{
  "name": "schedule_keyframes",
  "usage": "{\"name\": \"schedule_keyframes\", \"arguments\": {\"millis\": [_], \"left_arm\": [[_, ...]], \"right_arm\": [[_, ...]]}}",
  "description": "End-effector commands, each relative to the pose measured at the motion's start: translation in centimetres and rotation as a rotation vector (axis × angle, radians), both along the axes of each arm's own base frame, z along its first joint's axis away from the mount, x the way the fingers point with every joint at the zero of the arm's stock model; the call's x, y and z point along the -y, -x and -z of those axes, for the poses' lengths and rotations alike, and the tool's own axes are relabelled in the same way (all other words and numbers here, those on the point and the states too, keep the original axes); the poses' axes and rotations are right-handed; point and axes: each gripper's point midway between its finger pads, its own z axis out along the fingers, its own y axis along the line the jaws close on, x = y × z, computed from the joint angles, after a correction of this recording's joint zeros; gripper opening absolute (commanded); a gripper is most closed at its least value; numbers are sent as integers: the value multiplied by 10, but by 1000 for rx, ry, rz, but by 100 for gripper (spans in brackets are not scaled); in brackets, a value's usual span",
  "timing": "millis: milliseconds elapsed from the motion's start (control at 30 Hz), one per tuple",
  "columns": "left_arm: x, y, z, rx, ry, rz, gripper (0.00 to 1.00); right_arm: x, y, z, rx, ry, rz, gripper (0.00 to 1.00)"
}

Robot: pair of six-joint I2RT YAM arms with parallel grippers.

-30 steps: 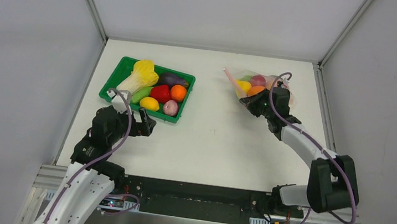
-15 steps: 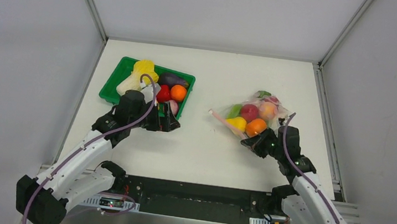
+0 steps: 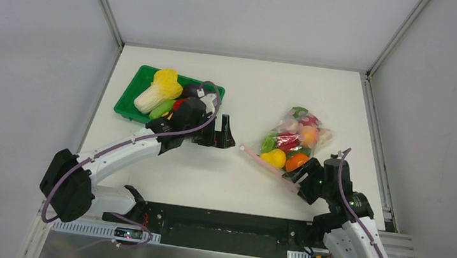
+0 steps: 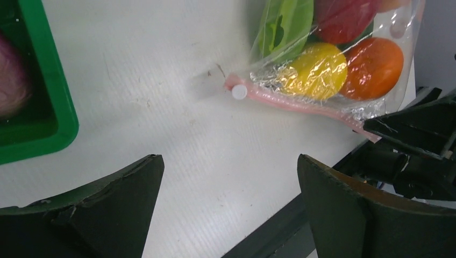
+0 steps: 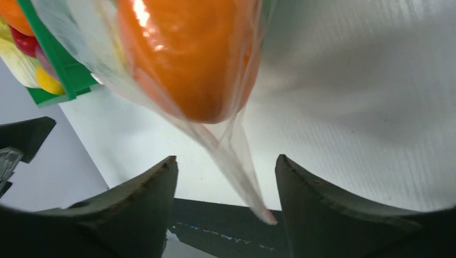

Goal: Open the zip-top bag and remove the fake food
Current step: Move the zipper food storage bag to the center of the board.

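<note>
The zip-top bag (image 3: 295, 127) lies on the table right of centre, its pink zip strip (image 4: 293, 102) running toward the near edge. Fake food fills it: an orange (image 5: 188, 54), a yellow fruit (image 4: 317, 70), a red piece (image 4: 344, 19) and a green leaf (image 4: 282, 27). My right gripper (image 3: 300, 180) is at the strip's near end and stands open. The bag's corner (image 5: 244, 177) hangs loose between its fingers, touching neither. My left gripper (image 3: 220, 138) is open and empty, just left of the strip's far end with the white slider (image 4: 238, 92).
A green tray (image 3: 128, 96) at the back left holds a napa cabbage (image 3: 161, 88) and other plastic produce. The tray's corner (image 4: 51, 113) shows close on the left in the left wrist view. The table's near edge runs just behind my right gripper.
My right gripper dragged the bag from the back of the table toward the near edge, then opened off its corner. My left arm swung from the tray across to the bag's zip end.
</note>
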Motion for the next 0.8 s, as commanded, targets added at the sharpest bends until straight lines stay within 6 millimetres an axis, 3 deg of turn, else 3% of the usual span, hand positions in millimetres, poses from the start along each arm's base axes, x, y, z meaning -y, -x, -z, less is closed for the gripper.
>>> {"name": "schedule_keyframes", "arguments": {"millis": [0, 200, 533, 767], "left_arm": [[24, -30, -27, 83, 64, -24, 100], [52, -41, -20, 48, 70, 43, 100], [86, -48, 14, -31, 26, 170, 85], [108, -33, 38, -109, 114, 223, 72]], "right_arm": [[12, -8, -36, 66, 16, 94, 75], [40, -37, -46, 128, 140, 249, 84], [35, -99, -38, 196, 219, 244, 86], [27, -137, -38, 320, 269, 62, 87]]}}
